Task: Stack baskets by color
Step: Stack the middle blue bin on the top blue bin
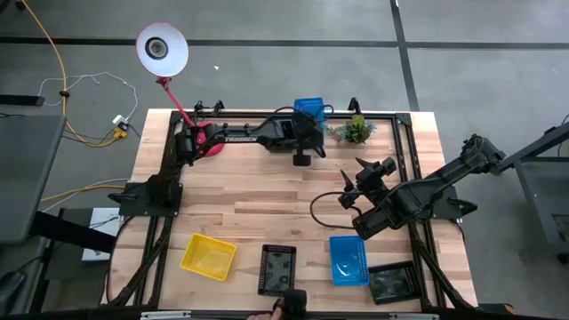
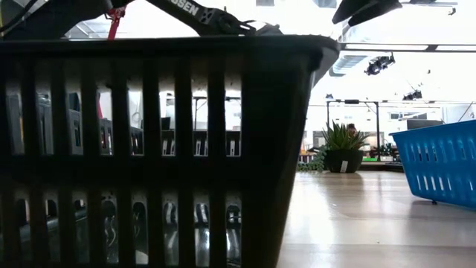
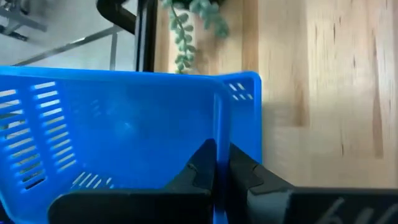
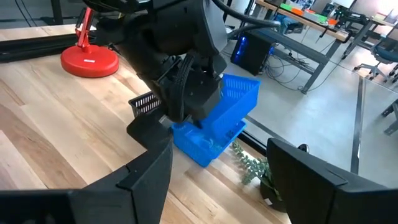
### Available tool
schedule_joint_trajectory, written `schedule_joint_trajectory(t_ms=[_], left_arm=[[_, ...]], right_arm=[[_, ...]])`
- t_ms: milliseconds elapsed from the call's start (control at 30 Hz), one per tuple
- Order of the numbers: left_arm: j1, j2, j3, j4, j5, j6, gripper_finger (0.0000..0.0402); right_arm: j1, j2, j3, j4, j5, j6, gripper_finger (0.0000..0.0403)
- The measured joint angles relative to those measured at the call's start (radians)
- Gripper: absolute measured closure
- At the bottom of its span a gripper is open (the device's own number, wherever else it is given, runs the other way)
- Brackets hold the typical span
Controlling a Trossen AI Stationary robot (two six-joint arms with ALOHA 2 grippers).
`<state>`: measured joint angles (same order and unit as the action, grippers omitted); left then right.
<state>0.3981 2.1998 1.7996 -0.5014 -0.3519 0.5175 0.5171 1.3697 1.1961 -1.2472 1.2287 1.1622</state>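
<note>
My left gripper (image 3: pixel 216 169) is shut on a blue basket (image 1: pixel 309 108) at the table's far edge, beside the small plant (image 1: pixel 356 130). The right wrist view shows this basket (image 4: pixel 227 106) tilted under the left arm. My right gripper (image 1: pixel 363 173) stands open over the table's right middle, holding nothing; its fingers frame the right wrist view (image 4: pixel 221 180). Along the near edge a yellow basket (image 1: pixel 209 256), a black basket (image 1: pixel 277 268), a second blue basket (image 1: pixel 348 259) and another black basket (image 1: pixel 391 283) rest flat on their bottoms. My left gripper pinches one side wall of the blue basket near a corner (image 3: pixel 216 146), one finger (image 3: pixel 198 171) inside the basket and one outside. The fingers slant down from the table's left. The basket is tilted; whether its low corner (image 4: pixel 194 152) touches the table, I cannot tell.
A pink lamp (image 1: pixel 161 49) with a red round base (image 1: pixel 209 142) stands at the far left, under the left arm. In the low view the near black basket (image 2: pixel 149 149) fills the foreground, with the near blue basket (image 2: pixel 439 167) at the right. Bare wood lies mid-table.
</note>
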Motion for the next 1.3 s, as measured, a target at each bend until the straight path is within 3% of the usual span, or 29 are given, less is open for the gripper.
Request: schedule_joint_trajectory(t_ms=[300, 633, 800, 967, 1167, 1300], left_arm=[[-0.016, 0.0, 0.0, 0.006, -0.015, -0.008, 0.0375], [-0.02, -0.002, 0.004, 0.003, -0.036, -0.008, 0.0252], [-0.021, -0.004, 0.08, -0.081, -0.057, -0.001, 0.0207], [-0.027, -0.007, 0.218, -0.253, -0.055, -0.026, 0.0194], [-0.026, -0.01, 0.315, -0.378, 0.05, -0.22, 0.0195], [-0.012, -0.037, 0.312, -0.394, 0.28, -0.327, 0.0195]], right_arm=[[0.0, 0.0, 0.0, 0.003, -0.002, 0.0, 0.0153], [0.0, 0.0, 0.0, 0.003, -0.002, -0.001, 0.0153], [0.0, 0.0, 0.0, 0.003, -0.002, -0.002, 0.0153], [0.0, 0.0, 0.0, 0.003, -0.002, 0.0, 0.0153], [0.0, 0.0, 0.0, 0.003, -0.01, 0.009, 0.0153], [0.0, 0.0, 0.0, 0.003, -0.027, 0.009, 0.0153]])
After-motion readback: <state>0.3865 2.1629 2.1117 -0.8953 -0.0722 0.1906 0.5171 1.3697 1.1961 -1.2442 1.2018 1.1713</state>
